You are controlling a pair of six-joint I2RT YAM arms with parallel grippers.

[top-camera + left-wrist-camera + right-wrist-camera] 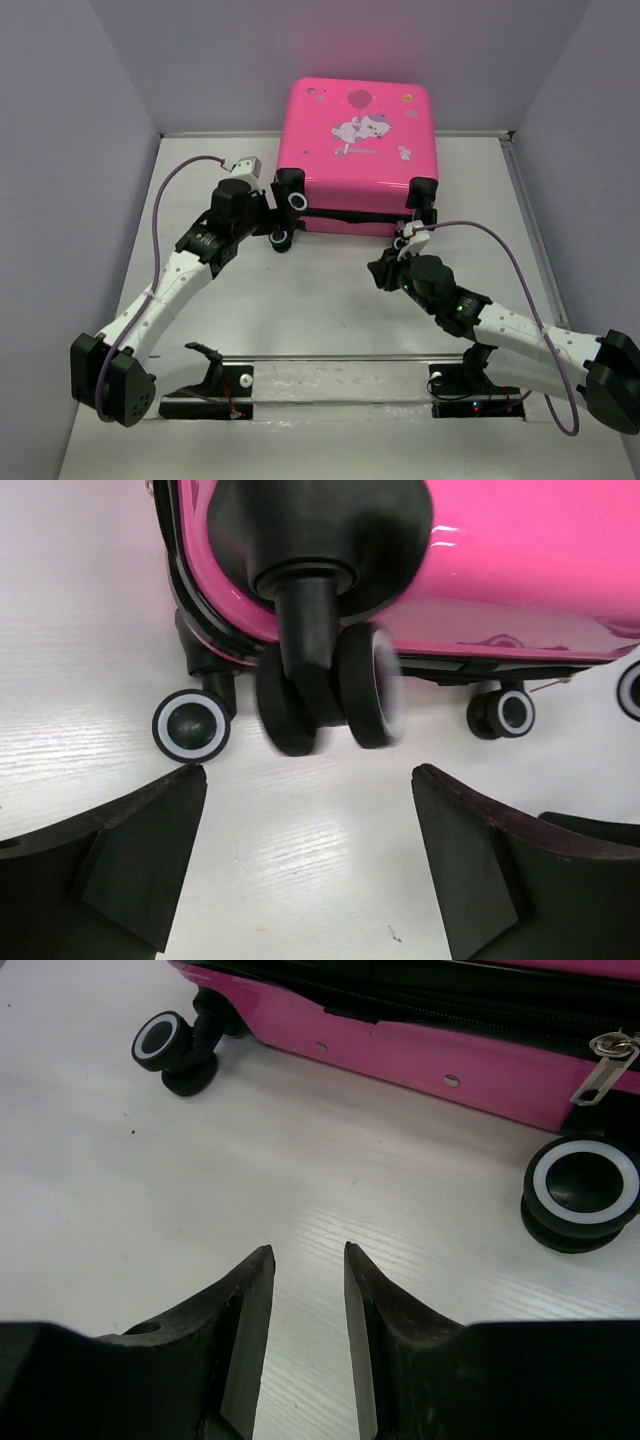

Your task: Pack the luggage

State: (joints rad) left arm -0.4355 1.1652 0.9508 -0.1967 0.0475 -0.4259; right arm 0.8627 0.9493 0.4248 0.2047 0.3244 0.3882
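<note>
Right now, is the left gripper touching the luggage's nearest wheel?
Apart. The left wrist view shows the left gripper open, with bare table between both fingertips and the blurred twin wheel.

No word, number or brand name can be read in any of the views. The luggage has on its pink lid a white cartoon animal under a balloon. Just below the animal there is a thin pale line which may be lettering, but it is too small to read. Some little pale marks are near the far corners of the lid and are also too small to tell. The metal zipper pull on the right shows no mark that is legible.
</note>
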